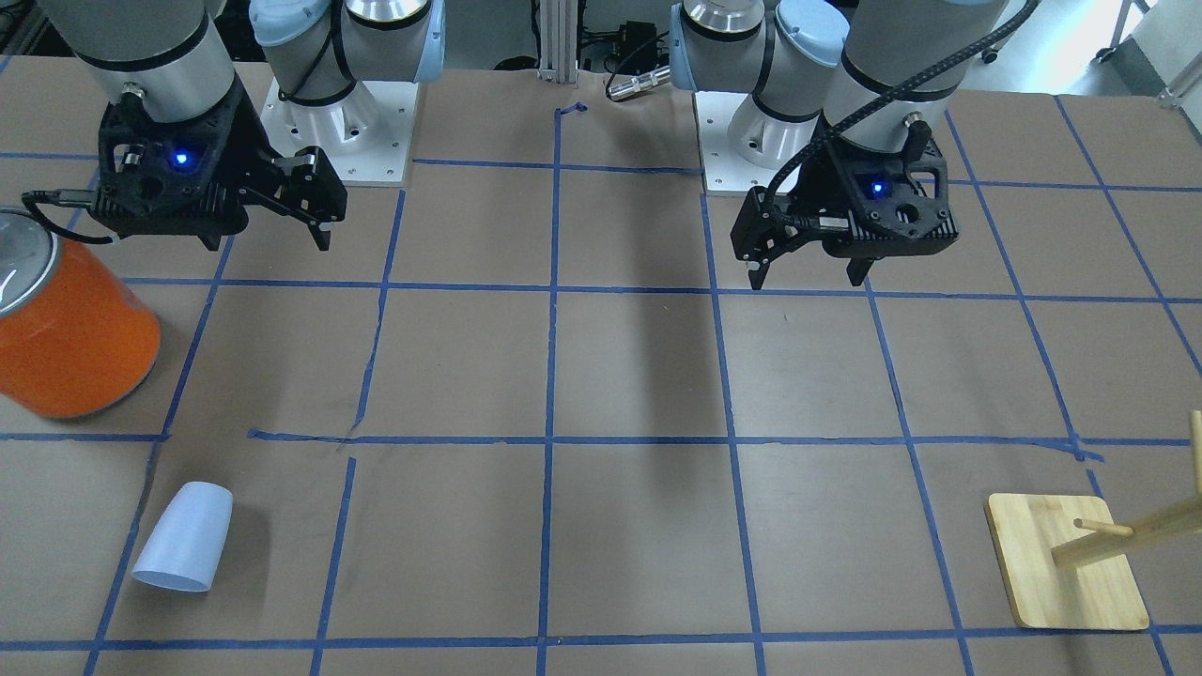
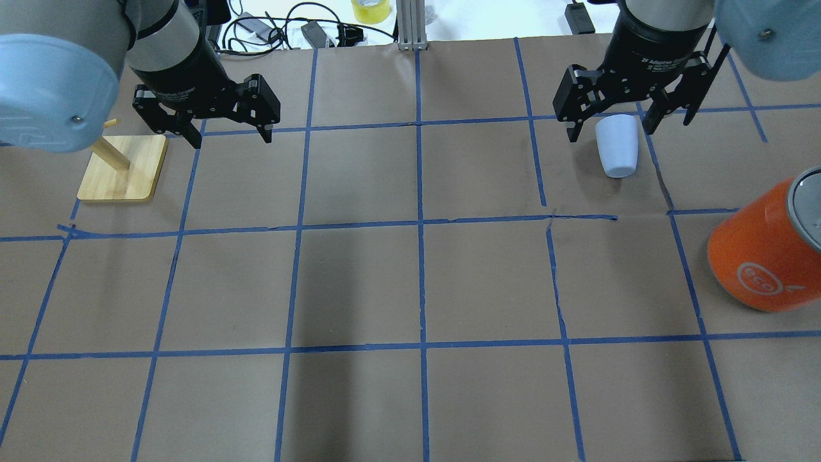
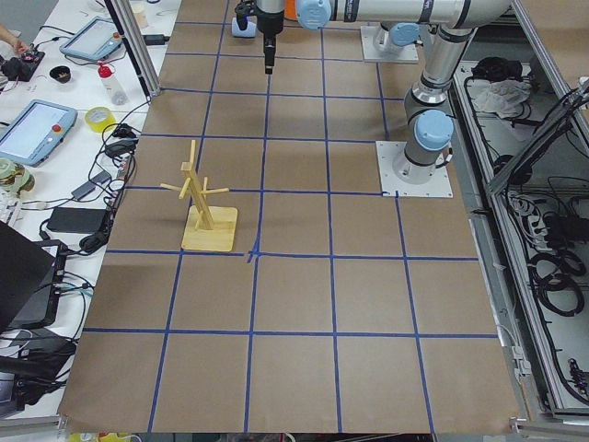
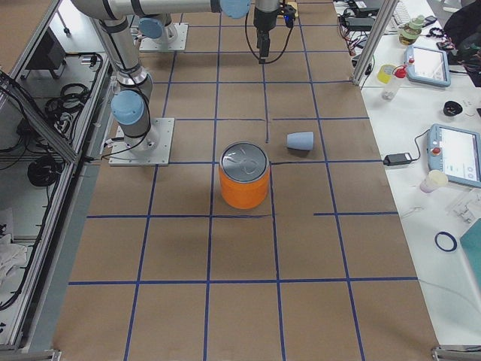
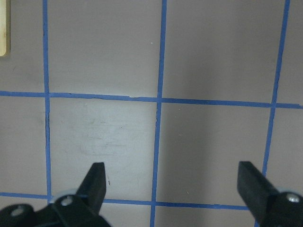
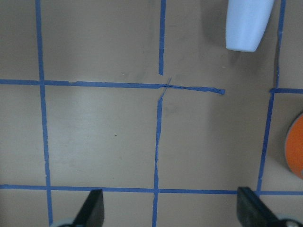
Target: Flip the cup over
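The pale blue-white cup [image 1: 183,549] lies on its side on the brown table, its wider rim pointing away from the robot. It also shows in the overhead view [image 2: 617,146], the exterior right view [image 4: 301,141] and at the top of the right wrist view [image 6: 248,23]. My right gripper [image 2: 610,131] is open and empty, held above the table on the robot's side of the cup [image 1: 319,221]; its fingertips [image 6: 94,203] are apart from the cup. My left gripper [image 2: 229,138] is open and empty over bare table [image 5: 171,172].
A large orange can [image 1: 75,338] [image 2: 763,256] with a silver top stands between the cup and the robot's base, to the right of the right gripper. A wooden peg stand [image 2: 122,170] on a square base sits beside the left gripper. Blue tape lines grid the table.
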{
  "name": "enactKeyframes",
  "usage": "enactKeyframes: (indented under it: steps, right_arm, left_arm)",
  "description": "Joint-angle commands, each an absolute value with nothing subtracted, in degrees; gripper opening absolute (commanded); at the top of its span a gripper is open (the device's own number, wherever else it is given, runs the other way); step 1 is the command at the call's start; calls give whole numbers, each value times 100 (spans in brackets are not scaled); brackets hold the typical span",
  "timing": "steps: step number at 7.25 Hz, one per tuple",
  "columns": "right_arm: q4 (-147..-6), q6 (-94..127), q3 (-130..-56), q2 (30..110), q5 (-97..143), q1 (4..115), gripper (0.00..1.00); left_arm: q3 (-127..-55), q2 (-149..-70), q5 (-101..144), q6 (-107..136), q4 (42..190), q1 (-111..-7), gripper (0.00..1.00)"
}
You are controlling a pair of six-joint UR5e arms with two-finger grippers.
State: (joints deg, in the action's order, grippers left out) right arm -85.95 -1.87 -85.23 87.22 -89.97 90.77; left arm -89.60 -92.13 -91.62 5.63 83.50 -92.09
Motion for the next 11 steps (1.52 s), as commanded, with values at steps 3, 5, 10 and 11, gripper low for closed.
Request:
enactKeyframes:
  steps: [3, 5, 10, 11]
  right_arm:
    - [-8596, -229, -8543, 8710, -8858, 9079, 100]
    - [-8578, -176, -8543, 8701, -8833, 9070, 100]
    - [-8552, -141, -8552, 8710, -8886, 8956, 100]
    - [-8560, -141, -8552, 8710, -8877, 8956, 100]
  left_arm:
    - [-9018, -9193, -9158, 554, 8314, -9211, 100]
    - [-9018, -9193, -9150, 554, 8306, -9211, 100]
    - [-9018, -9176, -9167, 562, 8341, -9211, 100]
    - [-9018, -9211, -9158, 562, 8315, -9211, 100]
